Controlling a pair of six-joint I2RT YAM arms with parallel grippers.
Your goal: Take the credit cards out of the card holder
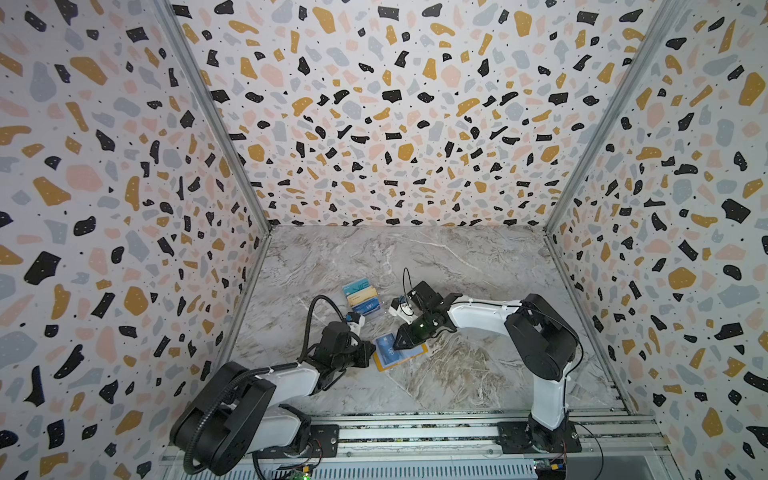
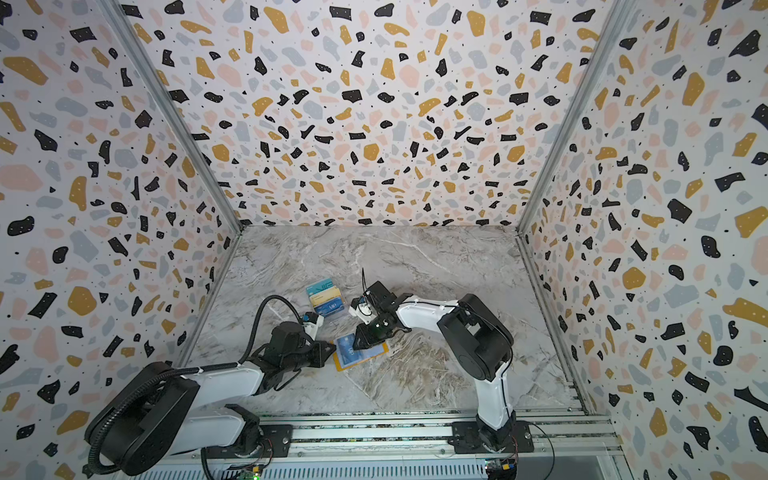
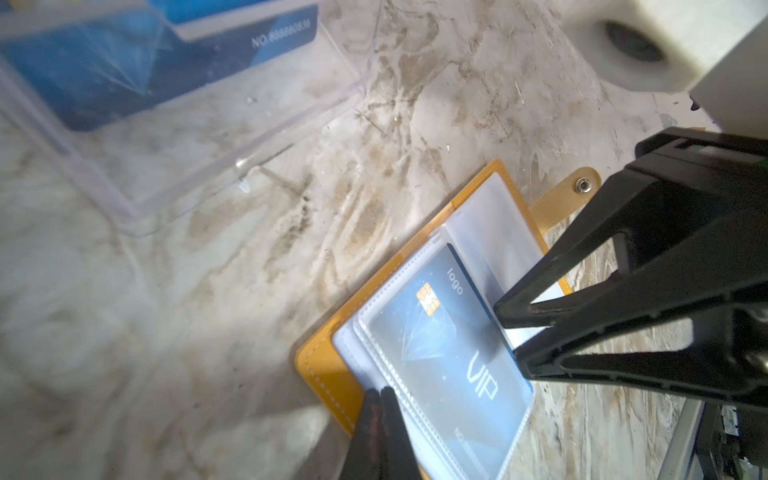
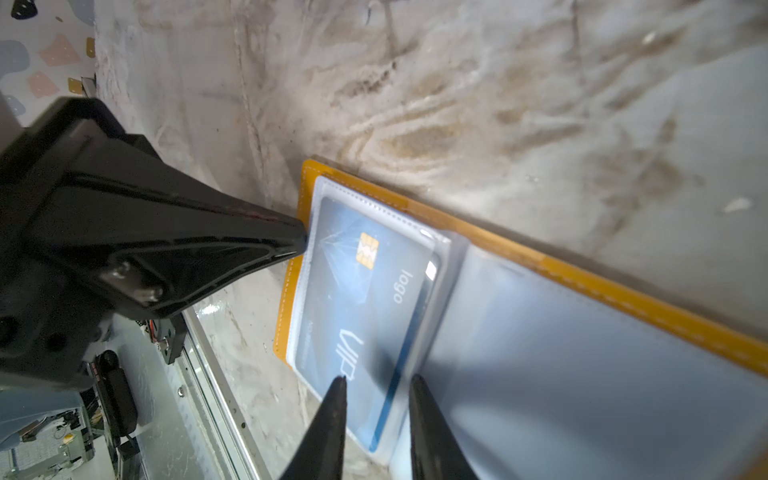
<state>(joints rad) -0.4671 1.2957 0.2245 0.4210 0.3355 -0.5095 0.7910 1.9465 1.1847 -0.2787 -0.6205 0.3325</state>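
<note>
1. The left end effector [image 3: 380, 395] was fully closed. Its tips rested on the left edge of the yellow card holder [image 3: 322, 365]. I could not tell whether it pinched any plastic there.
2. Just behind it on the marble table [image 1: 457, 382] stood a clear stand [image 3: 249, 137]. Three credit cards were stepped in it: a teal card [image 1: 357, 286], a beige-gold card [image 1: 363, 296] and a dark blue card [image 1: 368, 307].
3. The card holder lay open and flat on the table, near the stand but apart from it, with its clear sleeves facing up.
4. A dark blue VIP card [image 4: 361, 299] sat in the top sleeve, its chip end toward the stand.
5. The right end effector [image 4: 378, 378] was partly open. Its fingers stood apart over the card's right long edge, by the holder's fold, and were not visibly clamped on anything.
</note>
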